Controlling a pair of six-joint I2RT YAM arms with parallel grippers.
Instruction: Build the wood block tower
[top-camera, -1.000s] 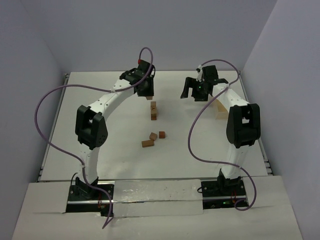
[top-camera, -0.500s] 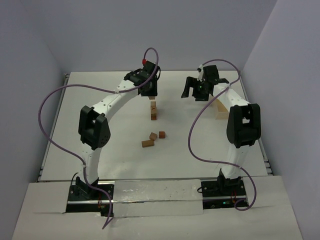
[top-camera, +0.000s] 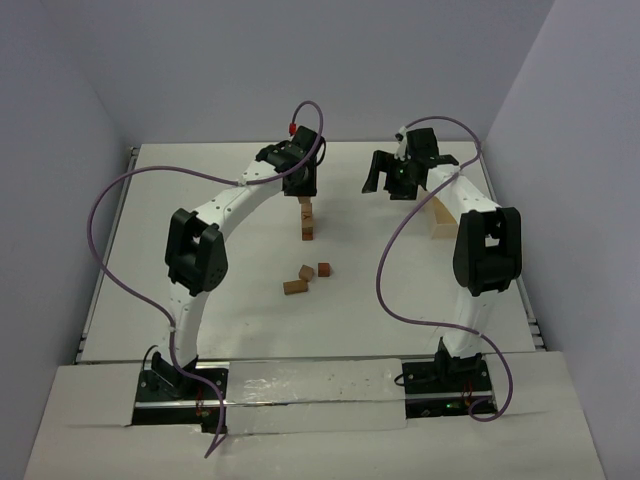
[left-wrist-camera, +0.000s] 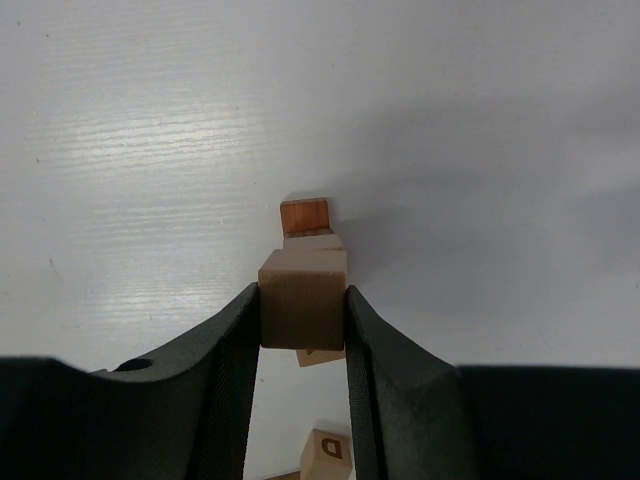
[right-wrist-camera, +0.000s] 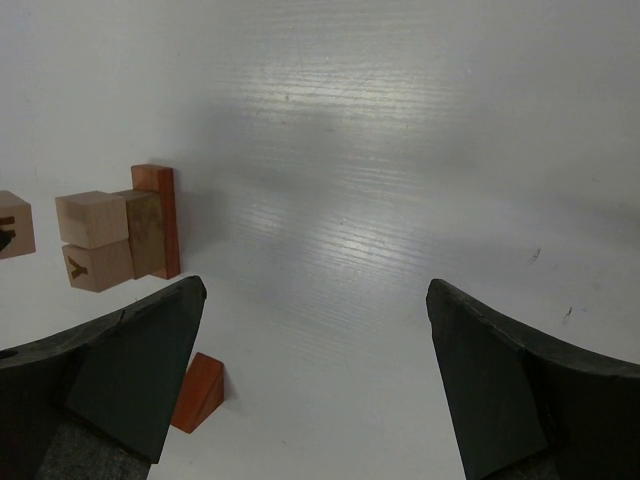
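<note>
Left fingers (left-wrist-camera: 232, 345) are pinching a tan cube (left-wrist-camera: 303, 295) by two opposite faces, and it sits snug between them. The held cube hangs directly over the tower (top-camera: 308, 222). In the left wrist view a reddish-brown block (left-wrist-camera: 305, 216) of the tower shows just past the cube at 12 o'clock. Contact between cube and tower top: cannot tell. The tower stands on the white desk (top-camera: 200, 290), a little toward 12 o'clock from the middle. It is a short column of tan blocks with a reddish bar (right-wrist-camera: 156, 220) under it as its base. Three loose blocks (top-camera: 296, 287) lie close together at 6 o'clock from the tower, apart from it. A reddish wedge (right-wrist-camera: 200, 392) lies on the desk near the tower, partly hidden behind one right finger. Right fingers (right-wrist-camera: 140, 360) are spread wide with nothing between them, above the desk at 2 o'clock from the tower. A pale tray (top-camera: 440, 215) sits at 3 o'clock, beside the right arm.
</note>
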